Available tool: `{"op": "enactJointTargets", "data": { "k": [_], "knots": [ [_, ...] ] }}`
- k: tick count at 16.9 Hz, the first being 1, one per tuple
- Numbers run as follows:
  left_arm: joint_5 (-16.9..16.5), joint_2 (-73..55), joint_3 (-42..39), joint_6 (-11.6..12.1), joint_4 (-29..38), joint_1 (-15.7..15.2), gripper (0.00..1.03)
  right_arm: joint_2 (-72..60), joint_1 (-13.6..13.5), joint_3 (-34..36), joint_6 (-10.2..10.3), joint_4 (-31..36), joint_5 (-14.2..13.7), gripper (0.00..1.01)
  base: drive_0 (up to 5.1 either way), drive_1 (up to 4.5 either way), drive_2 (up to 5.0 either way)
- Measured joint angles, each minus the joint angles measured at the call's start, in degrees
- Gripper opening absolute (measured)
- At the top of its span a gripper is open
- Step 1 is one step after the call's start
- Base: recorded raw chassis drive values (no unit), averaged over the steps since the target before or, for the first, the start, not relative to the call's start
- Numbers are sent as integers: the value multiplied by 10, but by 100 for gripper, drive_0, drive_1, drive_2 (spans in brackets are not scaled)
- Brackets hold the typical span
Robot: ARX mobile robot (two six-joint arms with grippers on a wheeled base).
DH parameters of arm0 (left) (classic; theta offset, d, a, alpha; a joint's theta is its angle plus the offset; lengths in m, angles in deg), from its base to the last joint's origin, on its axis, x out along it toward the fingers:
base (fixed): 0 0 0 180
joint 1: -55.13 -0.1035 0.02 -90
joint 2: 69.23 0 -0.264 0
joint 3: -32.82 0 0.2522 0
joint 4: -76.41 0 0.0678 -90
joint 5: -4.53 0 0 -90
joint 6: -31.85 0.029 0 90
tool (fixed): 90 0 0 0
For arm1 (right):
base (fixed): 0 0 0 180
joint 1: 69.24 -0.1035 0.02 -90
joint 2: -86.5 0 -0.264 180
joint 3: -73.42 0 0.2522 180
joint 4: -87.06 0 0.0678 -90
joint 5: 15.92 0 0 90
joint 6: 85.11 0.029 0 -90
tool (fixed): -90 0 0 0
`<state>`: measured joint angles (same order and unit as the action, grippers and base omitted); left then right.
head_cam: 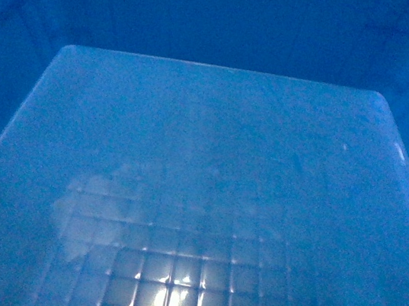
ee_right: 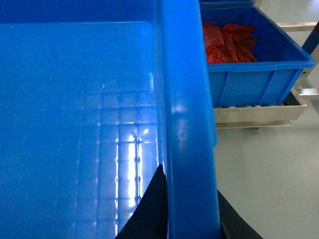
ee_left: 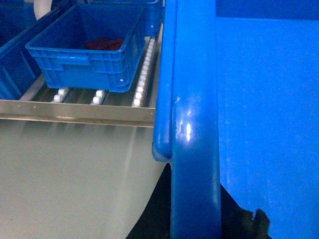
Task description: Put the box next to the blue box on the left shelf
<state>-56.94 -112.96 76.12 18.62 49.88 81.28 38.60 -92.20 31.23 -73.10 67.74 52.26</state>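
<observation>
The box (head_cam: 198,198) is a large blue crate whose glossy grid-embossed floor fills the head view. Neither gripper shows in that view. In the left wrist view its thick left rim (ee_left: 194,124) runs up the frame, and my left gripper (ee_left: 195,211) is shut on it, with dark fingers on either side. My right gripper (ee_right: 192,204) is shut on the right rim (ee_right: 184,99) in the same way. A blue box (ee_left: 84,55) holding something red sits on the roller shelf (ee_left: 75,113), ahead and to the left of the held box.
A second blue crate (ee_left: 15,59) stands left of the blue box on the shelf. White rollers (ee_left: 142,79) lie bare between the blue box and my held rim. On the right, another blue crate (ee_right: 254,74) of red packets (ee_right: 229,42) rests on a metal frame (ee_right: 259,114). Pale floor (ee_left: 65,179) lies below.
</observation>
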Motion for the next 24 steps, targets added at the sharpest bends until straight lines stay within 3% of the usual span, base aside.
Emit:
{"op": "enactJointTargets", "data": {
  "k": [22,24],
  "knots": [
    [0,-1,0,0,-1,0,8,0,0,1,1,-1,0,10,0,0,0],
    [0,0,0,0,-3,0,8,0,0,1,1,-2,0,10,0,414,-415]
  ]
}}
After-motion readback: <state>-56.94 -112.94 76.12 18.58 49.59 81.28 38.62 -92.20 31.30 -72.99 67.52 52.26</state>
